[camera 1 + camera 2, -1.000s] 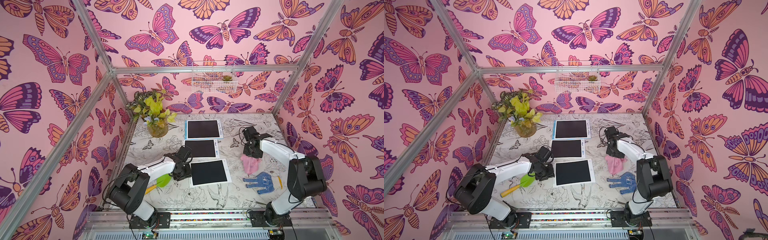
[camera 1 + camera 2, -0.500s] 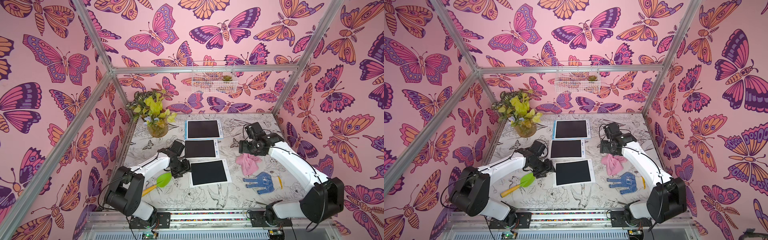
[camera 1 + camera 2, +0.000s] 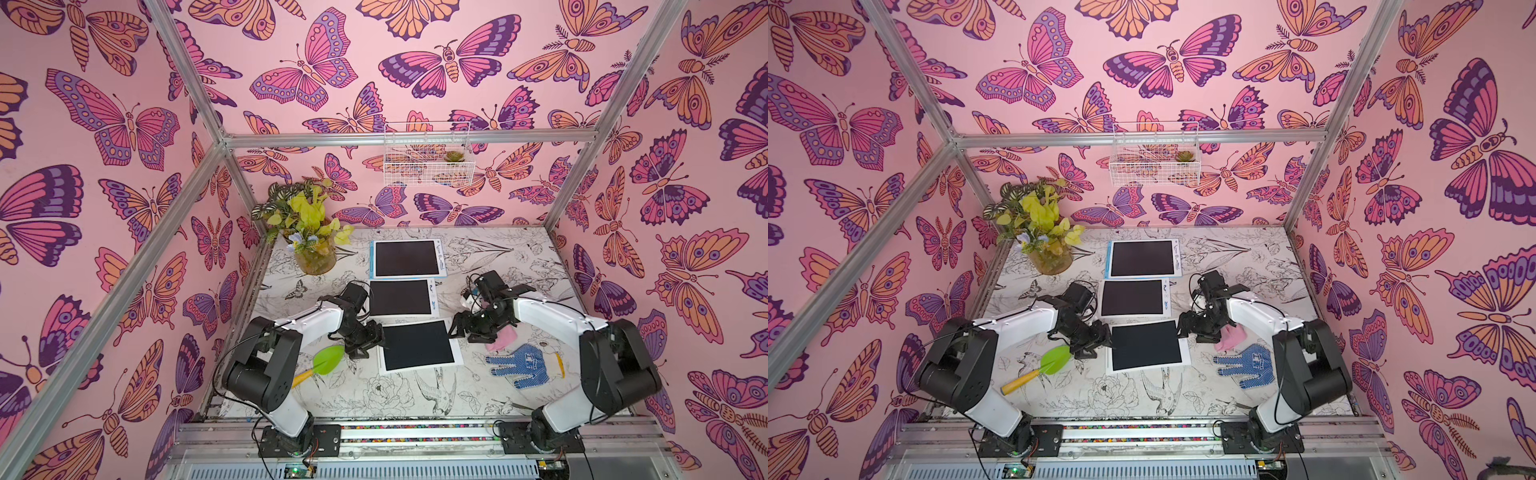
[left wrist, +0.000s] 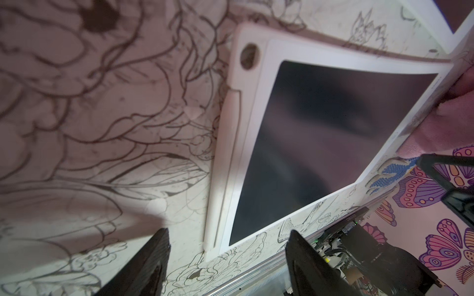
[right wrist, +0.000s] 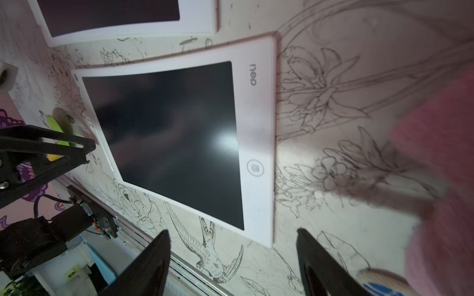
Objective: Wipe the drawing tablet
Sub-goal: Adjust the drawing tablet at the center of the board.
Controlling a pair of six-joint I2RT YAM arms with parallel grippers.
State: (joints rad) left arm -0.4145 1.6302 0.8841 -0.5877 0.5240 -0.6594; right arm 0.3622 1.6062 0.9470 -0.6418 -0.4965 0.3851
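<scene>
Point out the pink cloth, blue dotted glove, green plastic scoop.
Pink cloth (image 3: 506,338): in a top view, edge.
Blue dotted glove (image 3: 530,363): in a top view, palm.
Green plastic scoop (image 3: 328,359): in a top view, blade.

Overhead pair; wrist close-ups sharing tablet (image 4: 320,143)

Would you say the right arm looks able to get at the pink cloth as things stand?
Probably yes: the pink cloth lies right beside the open, empty right gripper, with nothing between them, though the arm itself partly overhangs it.
</scene>
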